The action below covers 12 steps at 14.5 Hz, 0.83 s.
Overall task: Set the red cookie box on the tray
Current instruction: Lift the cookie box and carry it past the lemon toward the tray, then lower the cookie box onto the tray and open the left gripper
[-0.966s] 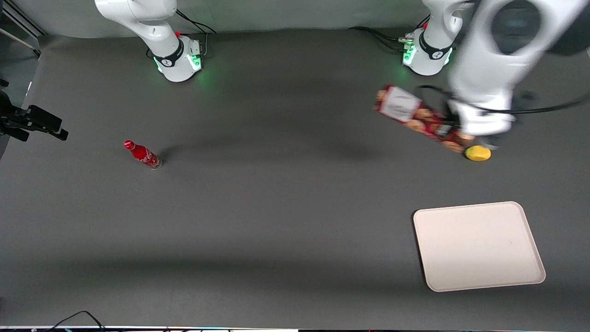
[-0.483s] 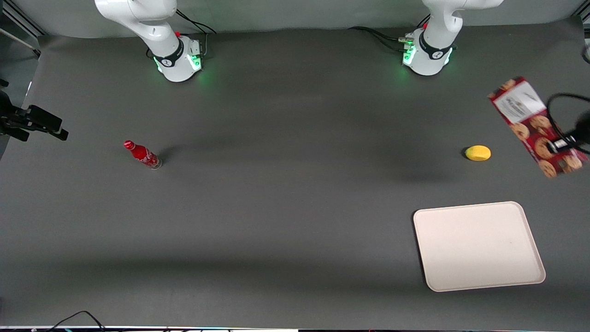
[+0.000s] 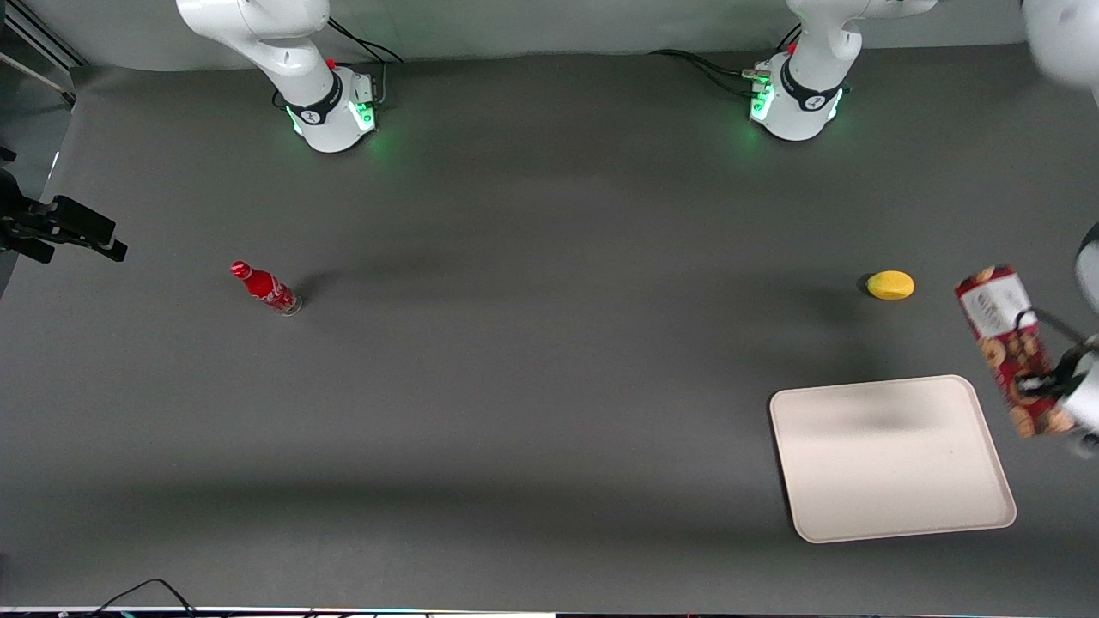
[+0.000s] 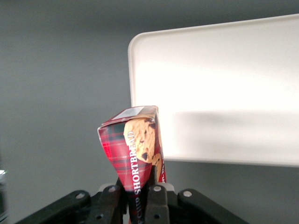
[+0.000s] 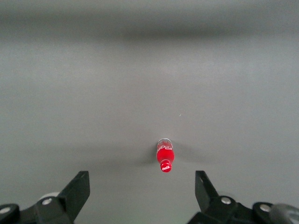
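Note:
The red cookie box (image 3: 1010, 348) hangs in the air at the working arm's end of the table, just outside the tray's edge. My gripper (image 3: 1043, 384) is shut on the box near its nearer end. In the left wrist view both dark fingers press the tartan sides of the red cookie box (image 4: 135, 149), with my gripper (image 4: 138, 189) low on the carton. The cream-white tray (image 3: 893, 459) lies flat and bare on the table, nearer the front camera than the box's label end; the tray (image 4: 219, 88) also fills much of the wrist view.
A yellow lemon (image 3: 890, 285) lies on the dark mat, farther from the camera than the tray. A small red soda bottle (image 3: 264, 287) stands toward the parked arm's end; the same bottle (image 5: 165, 159) shows in the right wrist view.
The gripper has carried the box from above the lemon outward to the table's end, then toward the front camera, down beside the tray. The box has turned more crosswise.

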Each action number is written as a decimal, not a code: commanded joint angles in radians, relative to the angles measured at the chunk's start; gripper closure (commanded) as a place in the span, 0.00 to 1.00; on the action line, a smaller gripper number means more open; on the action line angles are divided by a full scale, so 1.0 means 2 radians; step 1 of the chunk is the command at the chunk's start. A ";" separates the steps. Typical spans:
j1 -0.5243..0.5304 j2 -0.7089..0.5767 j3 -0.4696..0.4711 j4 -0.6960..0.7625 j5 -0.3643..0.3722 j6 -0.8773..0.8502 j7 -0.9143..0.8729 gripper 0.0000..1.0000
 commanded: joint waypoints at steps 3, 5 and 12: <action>0.020 0.134 0.036 0.076 -0.081 0.082 0.117 1.00; 0.023 0.169 0.036 0.109 -0.087 0.096 0.123 1.00; 0.030 0.223 0.035 0.144 -0.143 0.144 0.121 0.00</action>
